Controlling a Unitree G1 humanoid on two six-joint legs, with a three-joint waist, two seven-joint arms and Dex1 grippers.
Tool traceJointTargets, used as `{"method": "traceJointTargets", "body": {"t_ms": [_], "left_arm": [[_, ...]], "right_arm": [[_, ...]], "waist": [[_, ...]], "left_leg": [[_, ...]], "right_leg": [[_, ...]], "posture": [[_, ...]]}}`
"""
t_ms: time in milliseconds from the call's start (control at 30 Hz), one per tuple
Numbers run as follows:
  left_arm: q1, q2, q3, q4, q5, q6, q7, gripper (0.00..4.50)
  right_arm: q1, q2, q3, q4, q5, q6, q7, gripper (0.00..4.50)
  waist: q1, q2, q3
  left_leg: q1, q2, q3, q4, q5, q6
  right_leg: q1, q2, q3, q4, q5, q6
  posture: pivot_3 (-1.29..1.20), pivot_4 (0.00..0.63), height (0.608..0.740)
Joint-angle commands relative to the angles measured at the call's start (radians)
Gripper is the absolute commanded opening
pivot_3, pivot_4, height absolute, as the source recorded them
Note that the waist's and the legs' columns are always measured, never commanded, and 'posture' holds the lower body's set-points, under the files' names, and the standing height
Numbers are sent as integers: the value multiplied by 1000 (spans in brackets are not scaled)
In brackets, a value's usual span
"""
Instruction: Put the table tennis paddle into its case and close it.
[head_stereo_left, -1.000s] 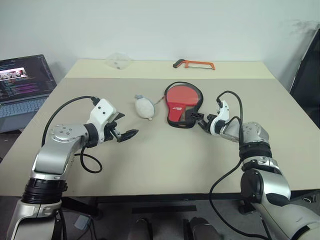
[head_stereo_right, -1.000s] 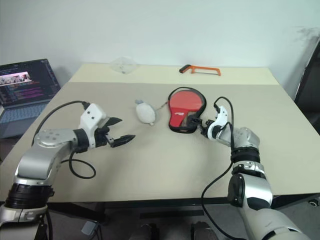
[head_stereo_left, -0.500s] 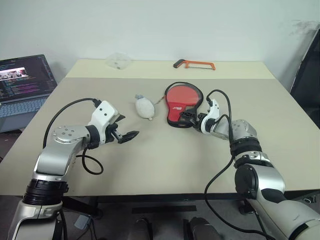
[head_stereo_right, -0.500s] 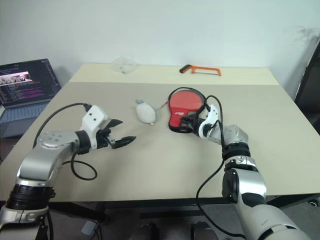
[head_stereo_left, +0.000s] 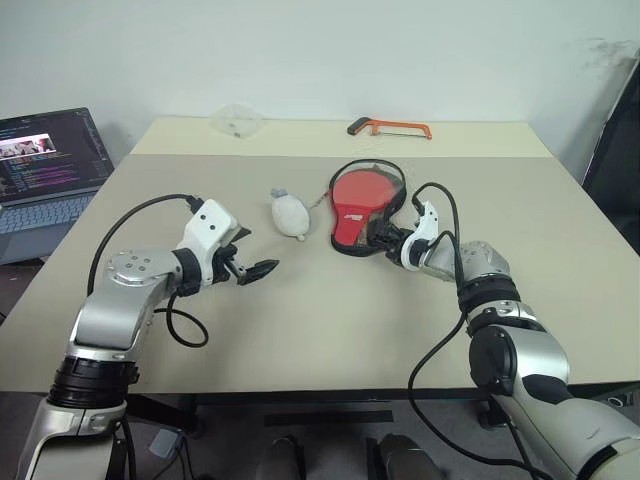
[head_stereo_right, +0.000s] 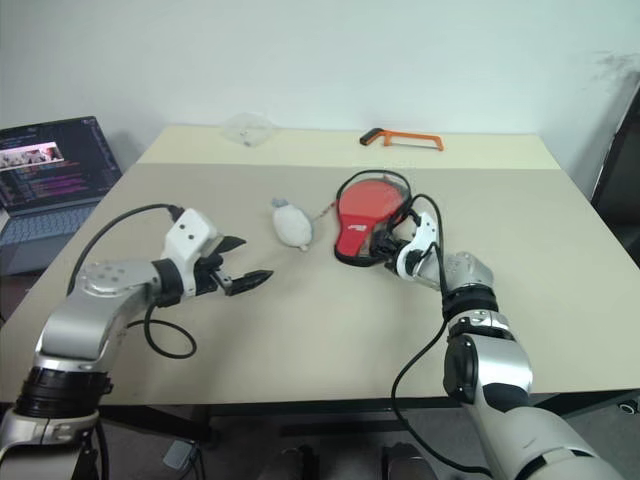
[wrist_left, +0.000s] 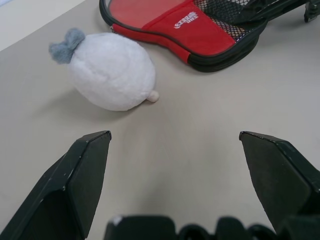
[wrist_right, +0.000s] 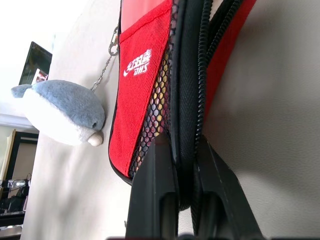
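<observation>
The case (head_stereo_left: 352, 205) lies near the middle of the table, red side with white lettering up and a black zip rim around it. Its narrow mesh end (wrist_right: 159, 107) points toward the table's front edge. My right gripper (head_stereo_left: 381, 236) is shut on the black zip edge at that narrow end, and its fingers (wrist_right: 161, 165) pinch the rim from both sides. Yellow and red patches show through the mesh; the rest of the table tennis paddle is hidden. My left gripper (head_stereo_left: 254, 254) hovers open over bare table, left of the case, holding nothing.
A white plush toy (head_stereo_left: 291, 215) with a grey tail lies just left of the case, joined to it by a small chain. An orange hacksaw (head_stereo_left: 390, 127) and a clear plastic piece (head_stereo_left: 237, 122) lie at the far edge. A laptop (head_stereo_left: 45, 165) stands off the table's left.
My right gripper has come in to the case's narrow end and gone from open to shut on its zip edge. The case's far rim has lifted slightly. The left arm has kept still.
</observation>
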Motion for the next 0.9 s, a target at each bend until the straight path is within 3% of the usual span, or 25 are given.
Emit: {"method": "traceJointTargets", "body": {"t_ms": [33,267,633,900], "left_arm": [[-25,1,2,-9,4,-20,4,4500],[-23,22,7,0,-1,-27,-19,4500],[-21,36,-1,12,3,-37,-43,4500],[-34,48,-6,33,11,-49,-67,4500]], "right_arm": [[5,-1,2,-44,9,23,6,18],[97,-9,68,-253,24,213,34,18],[464,-104,163,-986,225,774,71,18],[745,-237,254,-1254,469,803,42,18]], "waist": [[0,0,0],[3,0,0],[9,0,0],[9,-1,-1]], "left_leg": [[0,0,0,0,0,0],[0,0,0,-3,0,0],[0,0,-1,-8,0,0],[0,0,-1,-8,0,0]], "right_leg": [[0,0,0,0,0,0],[0,0,0,-1,0,-1],[-2,-1,-2,-1,-3,-4],[-1,-1,-1,-2,-3,-4]], "posture": [[0,150,740],[0,150,740],[0,150,740],[0,150,740]]}}
